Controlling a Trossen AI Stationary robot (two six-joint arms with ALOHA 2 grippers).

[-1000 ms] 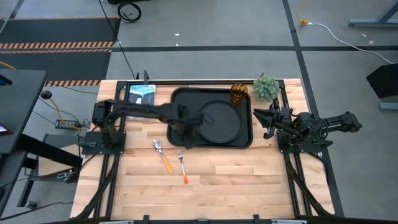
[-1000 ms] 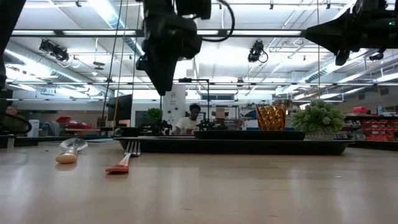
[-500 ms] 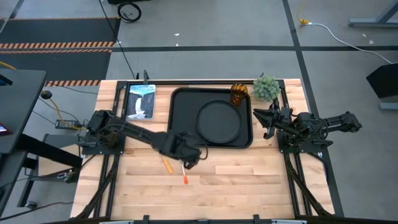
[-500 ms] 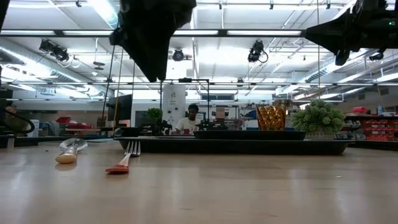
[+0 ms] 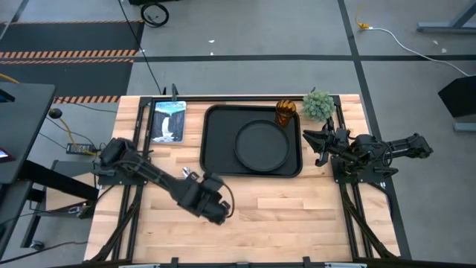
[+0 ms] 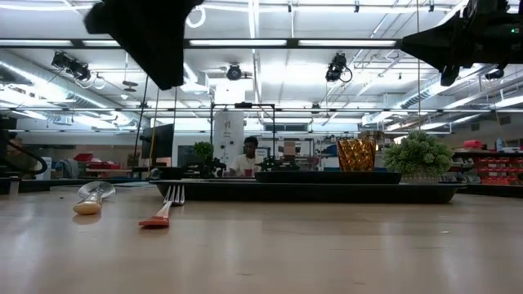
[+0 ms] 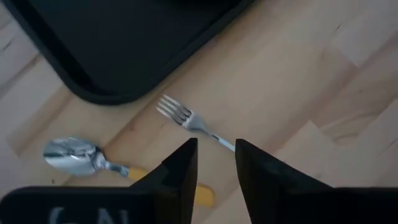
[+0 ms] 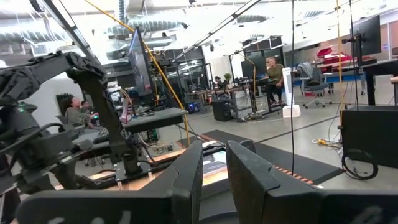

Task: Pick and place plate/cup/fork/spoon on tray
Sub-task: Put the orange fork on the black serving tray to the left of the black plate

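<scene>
The black tray lies at the table's far middle, with the round black plate flat inside it. The amber cup stands at the tray's far right corner. The fork and the spoon lie flat on the wood just near of the tray, also in the low view, fork and spoon. My left arm hides the fork and most of the spoon in the high view. My left gripper hovers above them, open and empty, the fork's neck showing between its fingers. My right gripper waits open at the table's right.
A small green potted plant stands at the far right corner beside the cup. A framed picture lies left of the tray. Bare wood spreads over the near right. A person sits in the room behind.
My left gripper has left the plate's left rim in the tray and swung toward the table's near edge, and now hangs over the fork and spoon. The plate stays flat in the tray. The fork and spoon have not moved.
</scene>
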